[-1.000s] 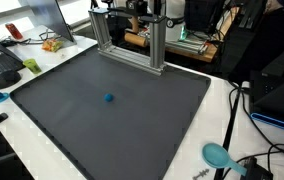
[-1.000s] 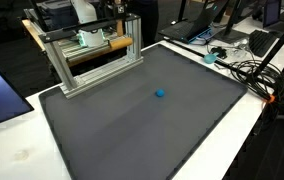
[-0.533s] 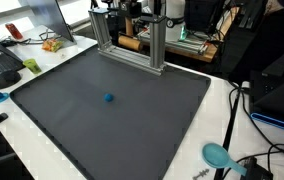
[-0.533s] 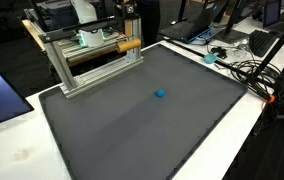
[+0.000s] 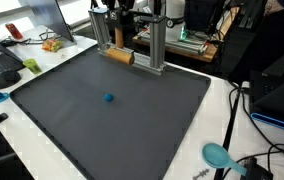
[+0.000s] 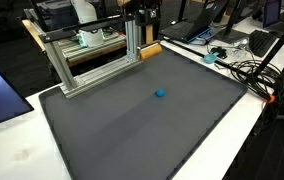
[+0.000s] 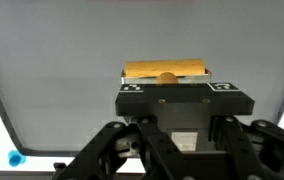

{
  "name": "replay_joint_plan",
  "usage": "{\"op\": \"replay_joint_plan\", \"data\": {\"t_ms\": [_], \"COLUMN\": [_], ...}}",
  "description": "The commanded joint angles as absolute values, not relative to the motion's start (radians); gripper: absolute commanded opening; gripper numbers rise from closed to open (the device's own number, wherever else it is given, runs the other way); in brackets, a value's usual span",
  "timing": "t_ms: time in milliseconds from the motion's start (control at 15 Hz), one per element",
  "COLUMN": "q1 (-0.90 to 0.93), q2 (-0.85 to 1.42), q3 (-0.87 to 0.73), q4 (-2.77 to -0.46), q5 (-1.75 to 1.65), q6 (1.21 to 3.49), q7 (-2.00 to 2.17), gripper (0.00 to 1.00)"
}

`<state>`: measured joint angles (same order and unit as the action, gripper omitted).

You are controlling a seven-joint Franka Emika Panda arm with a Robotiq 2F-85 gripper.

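**Ana:** What is the tool (image 7: 169, 82) doing?

**Ben:** Its jaws are drawn together and clamped on a wooden roller (image 7: 165, 70). In the wrist view the tan roller lies crosswise right ahead of the two black fingers (image 7: 132, 90), with a grey surface filling the picture beyond it.

**Ana:** And where does the roller sit in the scene?

**Ben:** At the far edge of the dark mat (image 5: 112, 135), just beside the aluminium frame (image 5: 156, 45) that stands along that edge. In an exterior view the roller (image 5: 118, 56) hangs in front of the frame's bottom rail, between the uprights. In an exterior view from another angle it (image 6: 150, 50) shows just past the frame's end post, near the mat's far corner.

**Ana:** Is it resting on the mat?

**Ben:** No. It is held well clear of the surface.

**Ana:** Anything else nearby?

**Ben:** A small blue ball (image 5: 108, 98) lies alone near the middle of the mat, well apart from the roller. The mat covers most of a white bench (image 5: 218, 108). A teal scoop (image 5: 218, 155) lies on the bench at a near corner, beside some black cables (image 5: 234, 115).
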<state>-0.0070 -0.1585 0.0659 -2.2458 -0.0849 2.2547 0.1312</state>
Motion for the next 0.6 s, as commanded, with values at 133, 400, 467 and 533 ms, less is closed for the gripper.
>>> {"op": "replay_joint_plan", "data": {"t_ms": [133, 400, 467, 533], "q1": [0.006, 0.006, 0.006, 0.005], "q2": [-0.106, -0.109, -0.109, -0.090], "q3": [0.058, 0.057, 0.057, 0.051], "q4": [-2.220, -2.223, -2.223, -2.214], "q5": [-0.089, -0.089, -0.089, -0.070], "q6": [2.288, 2.287, 2.287, 2.311], "q7": [0.131, 0.131, 0.131, 0.113], "gripper": [0.47, 0.47, 0.22, 0.22]}}
